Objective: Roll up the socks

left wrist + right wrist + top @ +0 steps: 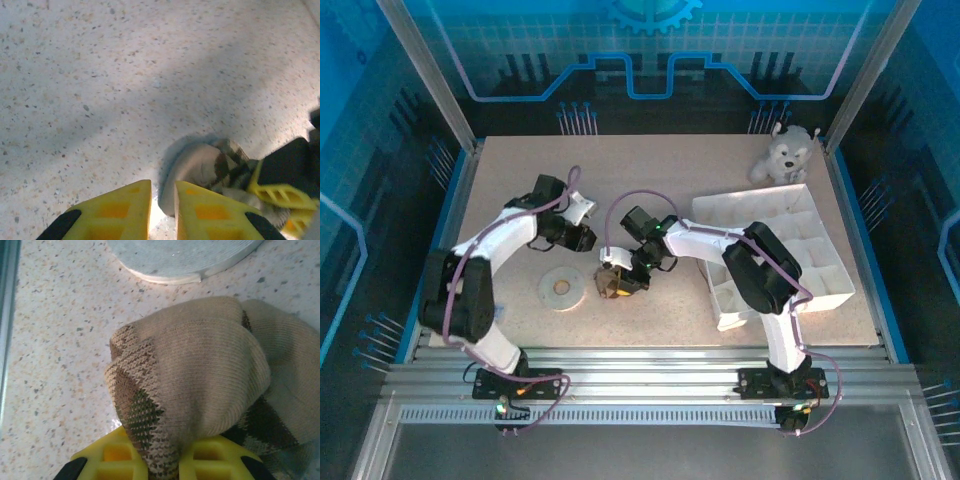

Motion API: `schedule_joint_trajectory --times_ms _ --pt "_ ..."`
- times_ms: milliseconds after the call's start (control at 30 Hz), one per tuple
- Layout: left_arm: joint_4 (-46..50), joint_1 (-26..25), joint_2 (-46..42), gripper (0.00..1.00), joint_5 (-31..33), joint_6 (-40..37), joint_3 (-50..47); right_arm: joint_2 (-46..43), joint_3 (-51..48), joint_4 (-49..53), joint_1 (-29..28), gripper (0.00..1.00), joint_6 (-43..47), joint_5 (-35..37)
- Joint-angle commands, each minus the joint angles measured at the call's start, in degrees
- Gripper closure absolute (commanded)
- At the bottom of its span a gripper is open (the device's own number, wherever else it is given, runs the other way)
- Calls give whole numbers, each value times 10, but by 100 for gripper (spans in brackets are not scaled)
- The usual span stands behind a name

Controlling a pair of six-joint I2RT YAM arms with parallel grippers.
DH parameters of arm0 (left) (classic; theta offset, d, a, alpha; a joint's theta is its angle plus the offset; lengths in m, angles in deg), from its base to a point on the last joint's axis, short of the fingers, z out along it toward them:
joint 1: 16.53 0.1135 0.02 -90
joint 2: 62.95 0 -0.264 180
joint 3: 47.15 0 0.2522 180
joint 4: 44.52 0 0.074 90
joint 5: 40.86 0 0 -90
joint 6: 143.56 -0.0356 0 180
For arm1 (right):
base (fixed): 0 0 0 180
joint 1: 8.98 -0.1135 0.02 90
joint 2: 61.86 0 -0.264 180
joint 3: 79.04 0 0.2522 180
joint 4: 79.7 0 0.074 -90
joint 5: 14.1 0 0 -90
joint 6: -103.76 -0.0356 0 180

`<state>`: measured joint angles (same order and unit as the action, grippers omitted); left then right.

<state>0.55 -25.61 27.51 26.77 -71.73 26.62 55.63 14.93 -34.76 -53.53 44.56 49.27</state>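
The socks (200, 380) form one rolled bundle of tan ribbed knit and brown argyle fabric, lying on the speckled table (520, 180). My right gripper (170, 465) is shut on the bundle's lower fold, the fabric pinched between its yellow fingers. From above, the socks (613, 285) sit mid-table under the right gripper (623, 277). My left gripper (586, 240) hangs just up and left of them. In the left wrist view its jaws (162, 205) stand a narrow gap apart with nothing between them, and the socks (205, 165) lie just past its right fingertip.
A flat white tape roll (561, 289) lies left of the socks, close beyond them in the right wrist view (180, 257). A white compartment tray (820, 215) fills the right side. A grey-white plush dog (785, 152) sits at the back right.
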Motion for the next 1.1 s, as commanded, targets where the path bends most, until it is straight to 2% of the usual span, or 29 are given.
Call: schedule_joint_trajectory --times_ms 0,167,267,333,400,500,633,767,900,1067 --pt "-75 -5 -74 81 -24 -100 -75 30 5 88 6 100 -8 -10" --pt "-104 -10 -198 79 -58 -274 -172 49 34 119 11 100 -7 -12" --pt "-111 -16 -275 78 -82 -350 -223 62 58 137 14 100 -14 -8" --pt "-130 -37 -335 74 -82 -400 -268 69 66 142 17 100 -21 -9" --pt "-170 -82 -398 71 -55 -449 -326 75 73 145 19 100 -28 -13" --pt "-223 -151 -445 68 13 -458 -373 83 78 148 20 100 -36 -13" --pt "-199 -205 -413 66 59 -483 -361 87 80 152 20 100 -40 -18" --pt "-206 -224 -355 61 87 -456 -337 87 82 157 21 100 -39 -18" --pt "-237 -232 -297 60 132 -393 -310 86 81 158 21 100 -40 -18" --pt "-311 -234 -276 53 164 -365 -323 84 80 156 23 100 -44 -18"
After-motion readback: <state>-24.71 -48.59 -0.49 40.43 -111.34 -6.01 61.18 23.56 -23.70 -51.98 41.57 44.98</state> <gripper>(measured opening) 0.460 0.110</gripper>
